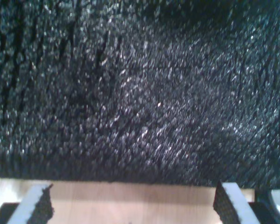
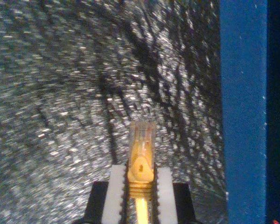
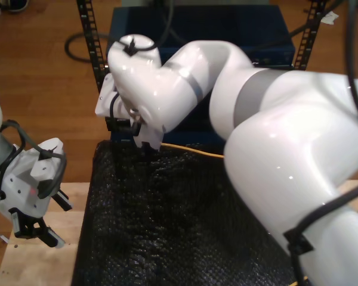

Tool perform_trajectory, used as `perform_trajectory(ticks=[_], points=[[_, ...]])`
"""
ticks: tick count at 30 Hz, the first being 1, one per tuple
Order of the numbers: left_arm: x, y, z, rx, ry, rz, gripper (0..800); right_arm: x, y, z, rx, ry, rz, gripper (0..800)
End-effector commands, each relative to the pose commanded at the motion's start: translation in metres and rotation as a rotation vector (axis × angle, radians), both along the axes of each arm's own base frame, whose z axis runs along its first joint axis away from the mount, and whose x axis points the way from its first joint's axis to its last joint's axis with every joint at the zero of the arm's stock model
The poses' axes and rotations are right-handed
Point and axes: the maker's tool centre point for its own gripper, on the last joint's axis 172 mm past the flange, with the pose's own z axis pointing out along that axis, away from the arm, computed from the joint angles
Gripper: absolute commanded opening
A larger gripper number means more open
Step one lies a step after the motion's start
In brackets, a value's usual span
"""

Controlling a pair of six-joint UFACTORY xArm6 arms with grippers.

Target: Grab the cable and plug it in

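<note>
black foam mat (image 3: 167, 232), blue box (image 2: 242, 112), wooden table (image 3: 36, 265)

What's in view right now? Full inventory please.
cable: 1, yellow-orange with a clear plug, plug end in my second gripper; a stretch lies along the mat's far edge in the exterior view
mat: 1, black, textured, on the table
table: 1, light wood, under the mat
box: 1, dark blue, behind the mat
first gripper: open, over the table edge beside the mat
second gripper: shut on the cable, above the mat
</note>
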Motion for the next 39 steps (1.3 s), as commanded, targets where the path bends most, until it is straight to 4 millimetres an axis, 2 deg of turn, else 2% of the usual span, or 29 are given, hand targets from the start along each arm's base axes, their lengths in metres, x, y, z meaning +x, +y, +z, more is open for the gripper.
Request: perform_trajectory(ticks=[7,14,19,22,26,32,39], points=[[-0.001,-0.023,0.018,-0.099,0.001,-0.009,800,-0.028,-0.015,0.021,0.057,0.121,0.044,3],[-0.005,-0.038,0.030,-0.154,0.005,-0.012,800,-0.053,-0.047,0.039,0.064,0.140,0.072,3],[0.005,-0.057,0.052,-0.239,-0.024,0.007,800,-0.064,-0.061,0.058,0.149,0.157,0.088,3],[0.008,-0.073,0.064,-0.307,-0.029,0.017,800,-0.078,-0.071,0.063,0.183,0.166,0.116,4],[0.016,-0.083,0.078,-0.354,-0.053,0.026,800,-0.092,-0.076,0.069,0.217,0.171,0.131,3],[0.022,-0.093,0.085,-0.401,-0.068,0.035,800,-0.103,-0.084,0.076,0.281,0.182,0.136,3],[0.032,-0.103,0.096,-0.469,-0.124,0.021,800,-0.122,-0.073,0.082,0.352,0.243,0.167,3]])
